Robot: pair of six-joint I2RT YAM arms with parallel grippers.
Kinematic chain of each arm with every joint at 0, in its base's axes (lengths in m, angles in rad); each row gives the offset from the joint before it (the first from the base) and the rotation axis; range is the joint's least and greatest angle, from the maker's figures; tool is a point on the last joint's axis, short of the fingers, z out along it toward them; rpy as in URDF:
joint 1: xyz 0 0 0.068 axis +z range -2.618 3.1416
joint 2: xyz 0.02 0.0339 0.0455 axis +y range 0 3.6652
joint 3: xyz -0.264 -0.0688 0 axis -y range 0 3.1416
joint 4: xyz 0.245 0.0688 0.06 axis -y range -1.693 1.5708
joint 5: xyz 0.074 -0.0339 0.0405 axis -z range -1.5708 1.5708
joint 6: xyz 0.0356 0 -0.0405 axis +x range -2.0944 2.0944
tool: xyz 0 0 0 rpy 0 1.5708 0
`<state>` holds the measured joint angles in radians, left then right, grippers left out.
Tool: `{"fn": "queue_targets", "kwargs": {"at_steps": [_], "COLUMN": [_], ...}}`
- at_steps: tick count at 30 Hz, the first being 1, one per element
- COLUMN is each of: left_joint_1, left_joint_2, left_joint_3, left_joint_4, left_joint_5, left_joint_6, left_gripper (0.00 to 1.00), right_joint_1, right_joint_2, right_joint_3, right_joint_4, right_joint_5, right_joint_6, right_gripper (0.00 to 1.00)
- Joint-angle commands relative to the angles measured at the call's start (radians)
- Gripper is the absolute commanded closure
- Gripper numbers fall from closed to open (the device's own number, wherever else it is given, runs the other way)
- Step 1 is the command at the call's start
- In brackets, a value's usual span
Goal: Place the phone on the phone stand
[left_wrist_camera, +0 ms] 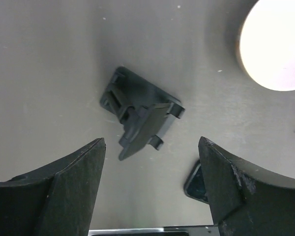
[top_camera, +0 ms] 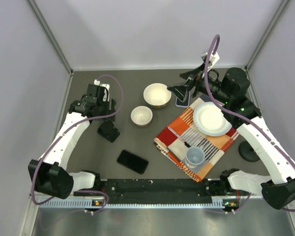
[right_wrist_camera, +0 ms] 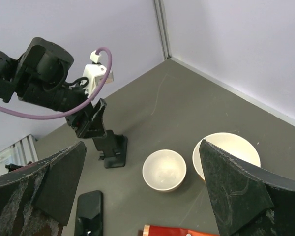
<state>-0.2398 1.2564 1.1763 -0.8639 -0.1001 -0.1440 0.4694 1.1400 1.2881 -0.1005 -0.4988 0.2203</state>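
The black phone (top_camera: 132, 162) lies flat on the dark table near the front edge; it also shows in the right wrist view (right_wrist_camera: 88, 214), and one corner of it shows in the left wrist view (left_wrist_camera: 196, 182). The black phone stand (top_camera: 108, 131) stands behind and left of it, seen from above in the left wrist view (left_wrist_camera: 140, 115) and in the right wrist view (right_wrist_camera: 110, 147). My left gripper (top_camera: 104, 114) hovers just above the stand, open and empty (left_wrist_camera: 152, 187). My right gripper (top_camera: 183, 83) is open and empty at the back, beside the large bowl (right_wrist_camera: 142, 196).
A small white bowl (top_camera: 141, 116) and a larger bowl (top_camera: 157, 95) sit mid-table. A striped orange cloth (top_camera: 182, 137) at the right carries a white plate (top_camera: 211, 118) and a blue cup (top_camera: 195, 157). A small dark flat object (top_camera: 182, 102) lies under the right gripper. A black round base (top_camera: 249, 151) stands far right.
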Motion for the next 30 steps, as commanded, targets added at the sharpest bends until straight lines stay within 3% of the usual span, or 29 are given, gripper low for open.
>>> {"fn": "queue_targets", "kwargs": {"at_steps": [1,4,17,20,21,27,30], "left_joint_1": [0.004,0.004,0.004,0.002,0.002,0.002,0.002], "left_joint_2": [0.014,0.027,0.236,0.245,0.244,0.196,0.178], "left_joint_3": [0.036,0.034,0.077,0.083,0.082,0.06,0.04], "left_joint_4": [-0.02,-0.014,-0.064,-0.069,-0.069,-0.07,-0.064], "left_joint_5": [-0.101,-0.08,-0.102,-0.078,-0.073,-0.092,-0.079], "left_joint_6": [0.096,0.127,0.182,0.175,0.178,0.158,0.149], "left_gripper": [0.23,0.33,0.35,0.46,0.54,0.63,0.76], "right_joint_1": [0.009,0.009,0.017,0.032,0.034,0.054,0.058], "right_joint_2": [-0.006,-0.017,-0.062,-0.071,-0.071,-0.075,-0.075], "right_joint_3": [0.056,0.054,0.031,0.027,0.027,0.022,0.02], "right_joint_4": [-0.022,-0.042,-0.085,-0.096,-0.097,-0.102,-0.099], "right_joint_5": [0.008,0.031,0.077,0.104,0.115,0.151,0.154], "right_joint_6": [-0.062,-0.088,-0.185,-0.216,-0.243,-0.269,-0.279], "right_gripper": [0.01,0.01,0.01,0.01,0.01,0.01,0.01]}}
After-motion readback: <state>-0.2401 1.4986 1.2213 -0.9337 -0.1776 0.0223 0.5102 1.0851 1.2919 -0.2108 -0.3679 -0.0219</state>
